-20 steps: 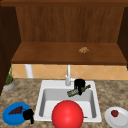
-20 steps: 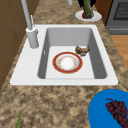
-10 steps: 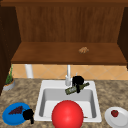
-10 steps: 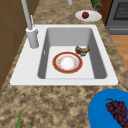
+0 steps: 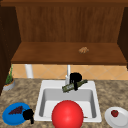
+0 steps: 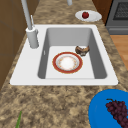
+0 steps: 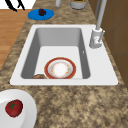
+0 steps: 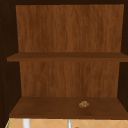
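Bottle (image 5: 74, 85) of dark green glass hangs above the back of the sink (image 5: 41, 100), lying almost flat with its neck tipped up toward the right, just in front of the faucet (image 5: 68, 74). The right hand (image 5: 75, 78) is above and behind it, fingers curled down round the bottle's middle, so it is gripping the bottle. Open air lies on all sides of the bottle; the basin below is wide, and the shelf (image 5: 45, 53) of the wall cabinet is well above the hand.

Down in the basin, the left side view shows a red-rimmed plate (image 6: 67, 62) lying flat on the floor of the sink, with a small brown object (image 6: 82, 50) touching or just beside its rim, near the front wall. A big red ball (image 5: 67, 114) sits at the sink's front edge in the front view, covering much of the basin.

The left hand (image 5: 28, 115) floats low at the front left, at the right edge of a blue plate (image 5: 10, 117) that carries a bunch of grapes (image 5: 16, 110); I cannot tell from here how its fingers are set. On the tabletop (image 5: 25, 91) to the right of the sink, a white plate (image 5: 119, 120) holds a tomato (image 5: 114, 113). A potted plant (image 5: 9, 82) stands at the far left, and a small brown lump (image 5: 83, 50) lies on the shelf.
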`<action>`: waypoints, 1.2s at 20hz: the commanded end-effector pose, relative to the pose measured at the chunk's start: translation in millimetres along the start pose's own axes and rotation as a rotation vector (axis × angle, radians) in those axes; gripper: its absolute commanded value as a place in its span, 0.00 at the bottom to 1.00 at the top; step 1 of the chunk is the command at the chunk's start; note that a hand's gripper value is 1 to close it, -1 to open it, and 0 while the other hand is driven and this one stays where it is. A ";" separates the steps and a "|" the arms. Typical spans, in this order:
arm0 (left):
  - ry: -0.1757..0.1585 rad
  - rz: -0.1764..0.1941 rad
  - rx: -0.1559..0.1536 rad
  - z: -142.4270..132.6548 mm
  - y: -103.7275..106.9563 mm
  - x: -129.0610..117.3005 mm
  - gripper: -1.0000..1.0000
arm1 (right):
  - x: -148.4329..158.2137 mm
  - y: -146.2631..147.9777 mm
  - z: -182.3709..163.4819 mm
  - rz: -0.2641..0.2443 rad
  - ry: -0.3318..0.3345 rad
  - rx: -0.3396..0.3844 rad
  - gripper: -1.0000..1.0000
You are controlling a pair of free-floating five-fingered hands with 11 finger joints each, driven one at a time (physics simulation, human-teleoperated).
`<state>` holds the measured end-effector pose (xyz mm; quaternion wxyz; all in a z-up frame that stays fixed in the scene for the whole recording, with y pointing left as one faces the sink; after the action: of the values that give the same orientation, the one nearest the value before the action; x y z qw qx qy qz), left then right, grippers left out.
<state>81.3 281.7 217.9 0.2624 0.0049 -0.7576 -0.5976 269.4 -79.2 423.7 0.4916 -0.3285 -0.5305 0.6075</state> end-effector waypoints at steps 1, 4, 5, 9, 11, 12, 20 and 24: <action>0.000 0.000 0.000 0.0 0.0 0.0 0.50 | 8.5 -26.2 11.7 0.033 0.001 -0.034 1.00; 0.000 0.000 0.000 0.0 0.0 0.0 0.50 | 16.6 -41.9 21.0 0.044 0.004 -0.051 1.00; 0.000 0.000 0.000 0.0 0.0 0.0 0.50 | 19.6 -48.1 23.6 0.041 0.002 -0.057 1.00; 0.000 0.000 0.000 0.0 0.0 0.0 0.50 | 32.5 -74.5 33.7 0.026 0.000 -0.068 1.00; 0.000 0.000 0.000 0.0 0.0 0.0 0.50 | 39.1 -87.5 38.2 0.015 0.000 -0.067 1.00; 0.000 0.000 0.000 0.0 0.0 0.0 0.50 | 42.0 -94.4 40.2 0.013 -0.001 -0.066 1.00; 0.000 0.000 0.000 0.0 0.0 0.0 0.50 | 75.8 -140.8 47.2 0.001 0.014 -0.041 1.00; 0.000 0.000 0.000 0.0 0.0 0.0 0.50 | 91.6 -165.0 45.9 0.013 0.019 -0.033 1.00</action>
<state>81.3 281.7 217.9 0.2624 0.0049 -0.7576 -0.5976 238.0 -25.0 586.1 0.4824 -0.3409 -0.5348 0.6042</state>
